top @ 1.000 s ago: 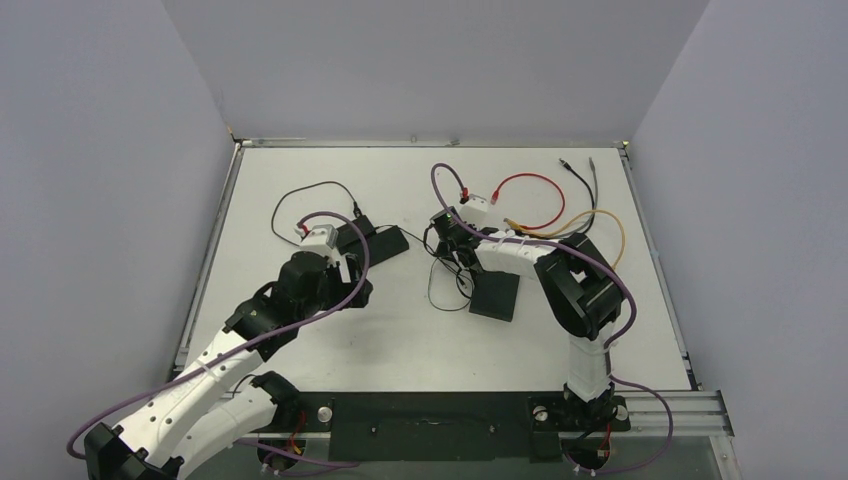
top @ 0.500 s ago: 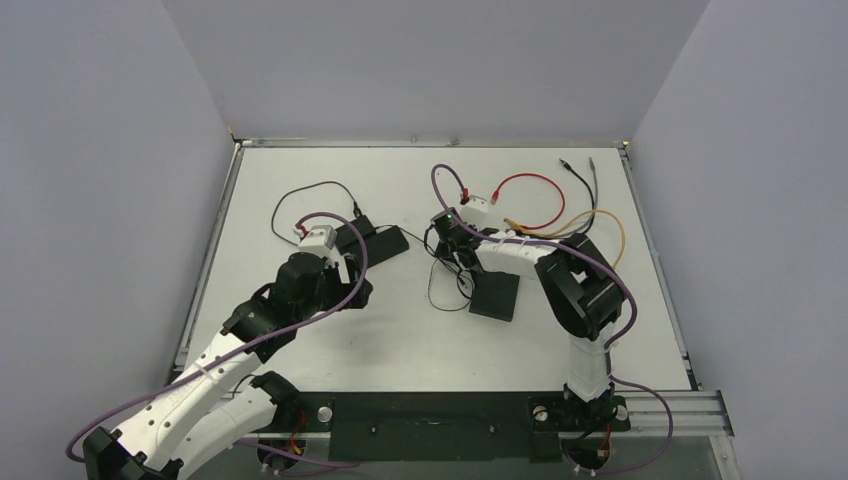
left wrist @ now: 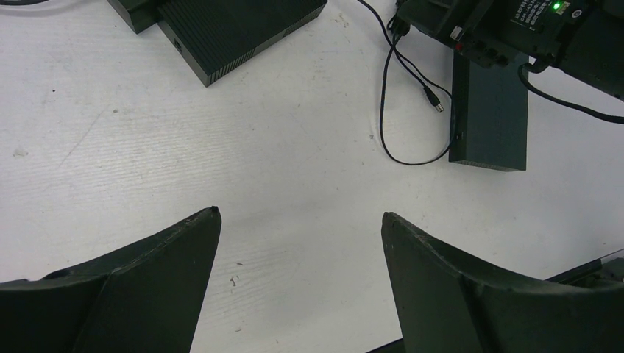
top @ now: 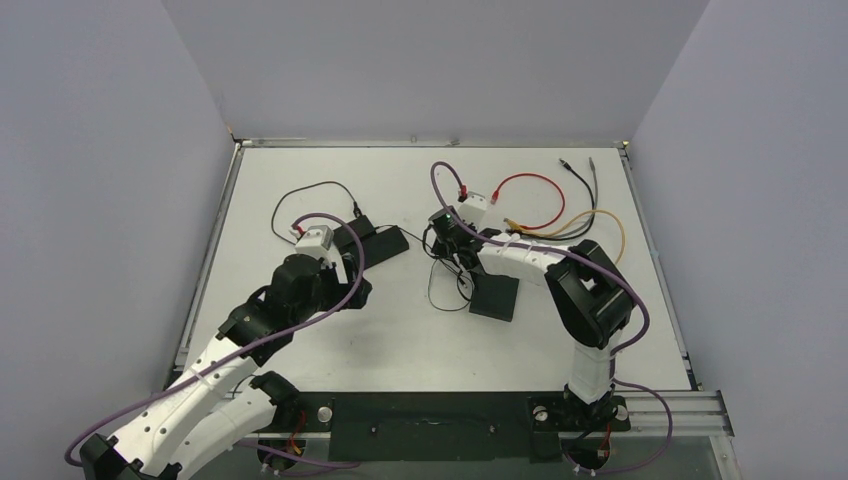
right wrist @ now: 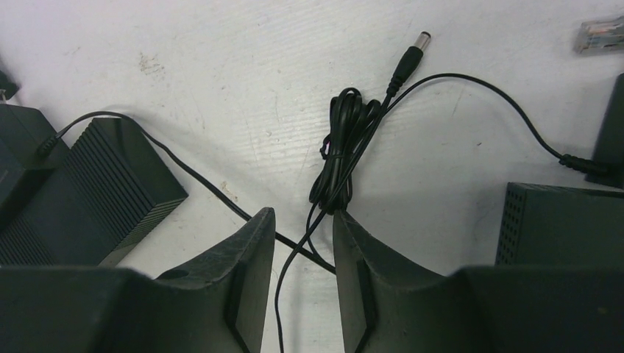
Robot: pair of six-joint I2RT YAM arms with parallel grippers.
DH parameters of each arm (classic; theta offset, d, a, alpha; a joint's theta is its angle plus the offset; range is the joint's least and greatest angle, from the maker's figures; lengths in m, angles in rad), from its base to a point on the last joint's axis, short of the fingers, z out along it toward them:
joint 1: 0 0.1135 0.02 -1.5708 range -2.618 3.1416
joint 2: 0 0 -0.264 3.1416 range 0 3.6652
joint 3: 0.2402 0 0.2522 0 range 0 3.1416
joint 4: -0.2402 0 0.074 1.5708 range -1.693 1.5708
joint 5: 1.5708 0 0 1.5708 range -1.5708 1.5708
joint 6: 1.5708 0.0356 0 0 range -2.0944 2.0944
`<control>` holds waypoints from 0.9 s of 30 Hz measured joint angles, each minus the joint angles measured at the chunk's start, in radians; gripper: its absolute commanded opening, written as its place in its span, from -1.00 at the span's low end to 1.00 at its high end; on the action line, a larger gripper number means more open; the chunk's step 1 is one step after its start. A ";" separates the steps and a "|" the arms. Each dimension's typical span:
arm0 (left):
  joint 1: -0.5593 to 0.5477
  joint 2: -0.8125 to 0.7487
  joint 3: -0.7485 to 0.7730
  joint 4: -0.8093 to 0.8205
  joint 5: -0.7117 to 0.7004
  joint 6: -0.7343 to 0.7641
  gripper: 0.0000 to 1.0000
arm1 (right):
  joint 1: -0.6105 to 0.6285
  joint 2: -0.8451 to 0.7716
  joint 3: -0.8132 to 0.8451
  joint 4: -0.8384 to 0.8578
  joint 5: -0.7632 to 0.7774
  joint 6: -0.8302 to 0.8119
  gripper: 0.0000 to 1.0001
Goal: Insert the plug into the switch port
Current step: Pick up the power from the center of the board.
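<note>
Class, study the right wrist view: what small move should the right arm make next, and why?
Probably ease the right gripper forward along the black cable toward the barrel plug and close there. Its fingers stand apart around the thin cable without clamping it, and the plug lies loose ahead.

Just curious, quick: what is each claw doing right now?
Left gripper: open wide, holding nothing.
Right gripper: slightly open; black cable lies loose between the jaws, not pinched.

switch [right wrist: 566, 224] cut by right edge; ports hidden
</note>
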 measured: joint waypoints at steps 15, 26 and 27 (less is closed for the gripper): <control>0.001 -0.035 -0.003 -0.013 0.000 -0.003 0.57 | 0.018 0.004 0.000 -0.013 0.001 0.041 -0.38; 0.001 -0.036 -0.003 -0.017 0.001 -0.003 0.57 | 0.016 0.015 0.000 -0.019 0.002 0.069 -0.43; 0.001 -0.035 -0.003 -0.017 0.001 -0.003 0.57 | 0.016 0.016 0.000 -0.019 0.001 0.071 -0.43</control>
